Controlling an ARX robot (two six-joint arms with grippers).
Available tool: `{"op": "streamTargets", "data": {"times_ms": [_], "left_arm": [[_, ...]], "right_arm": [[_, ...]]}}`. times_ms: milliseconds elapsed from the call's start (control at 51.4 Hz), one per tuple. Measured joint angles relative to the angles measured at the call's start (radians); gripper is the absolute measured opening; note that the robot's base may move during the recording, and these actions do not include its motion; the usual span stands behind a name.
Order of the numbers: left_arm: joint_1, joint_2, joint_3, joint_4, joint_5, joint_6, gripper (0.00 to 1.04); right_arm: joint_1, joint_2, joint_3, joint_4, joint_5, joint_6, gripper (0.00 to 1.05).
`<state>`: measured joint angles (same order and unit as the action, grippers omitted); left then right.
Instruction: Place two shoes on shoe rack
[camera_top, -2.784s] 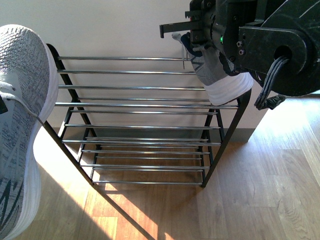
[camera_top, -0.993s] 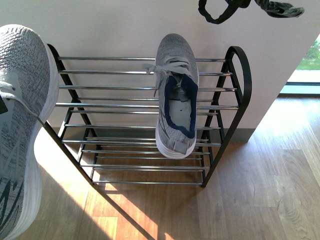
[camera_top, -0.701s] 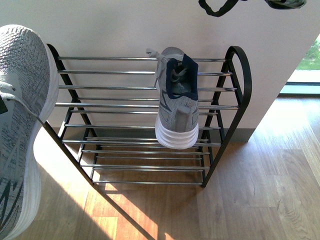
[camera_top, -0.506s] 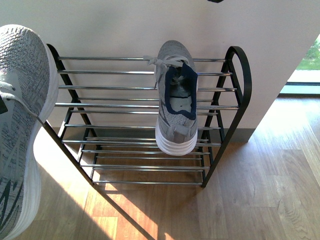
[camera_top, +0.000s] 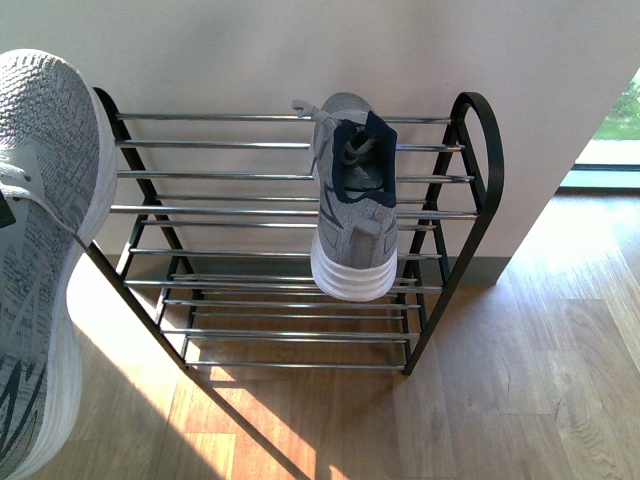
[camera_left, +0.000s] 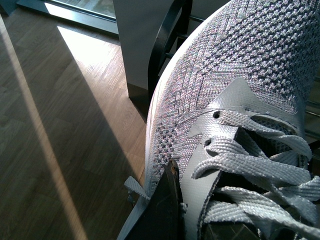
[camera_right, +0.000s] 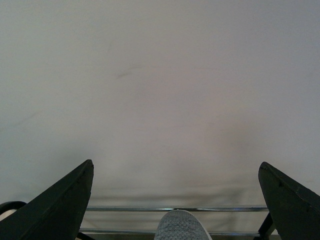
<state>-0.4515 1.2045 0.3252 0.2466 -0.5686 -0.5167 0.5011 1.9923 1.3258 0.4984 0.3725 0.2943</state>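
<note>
Where sunlight crosses the wood floor (camera_top: 130, 395), the left gripper (camera_left: 195, 222) pinches one grey knit sneaker (camera_top: 45, 250) left of the shoe rack (camera_top: 478, 160). The second sneaker (camera_top: 355, 210) lies across the top rods, toe toward the white wall (camera_top: 250, 50). The right gripper (camera_right: 175, 164) is spread, facing that wall.

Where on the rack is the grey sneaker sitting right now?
Front view: the grey knit white-soled sneaker lies on the upper chrome rods of the black-framed shoe rack, right of centre near its right arched end, toe toward the wall.
</note>
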Motion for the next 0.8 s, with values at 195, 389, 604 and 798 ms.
{"op": "streamTargets", "data": {"times_ms": [195, 389, 604, 798], "left_arm": [[0.000, 0.000, 0.000, 0.000, 0.000, 0.000, 0.02], [0.000, 0.000, 0.000, 0.000, 0.000, 0.000, 0.02], [0.000, 0.000, 0.000, 0.000, 0.000, 0.000, 0.02], [0.000, 0.000, 0.000, 0.000, 0.000, 0.000, 0.02]], "right_arm": [[-0.019, -0.076, -0.056, 0.005, -0.022, -0.001, 0.96], [-0.034, -0.212, -0.150, -0.051, -0.095, -0.027, 0.96], [-0.042, -0.362, -0.283, -0.153, -0.183, -0.055, 0.96], [-0.051, -0.501, -0.433, -0.303, -0.295, -0.108, 0.96]]}}
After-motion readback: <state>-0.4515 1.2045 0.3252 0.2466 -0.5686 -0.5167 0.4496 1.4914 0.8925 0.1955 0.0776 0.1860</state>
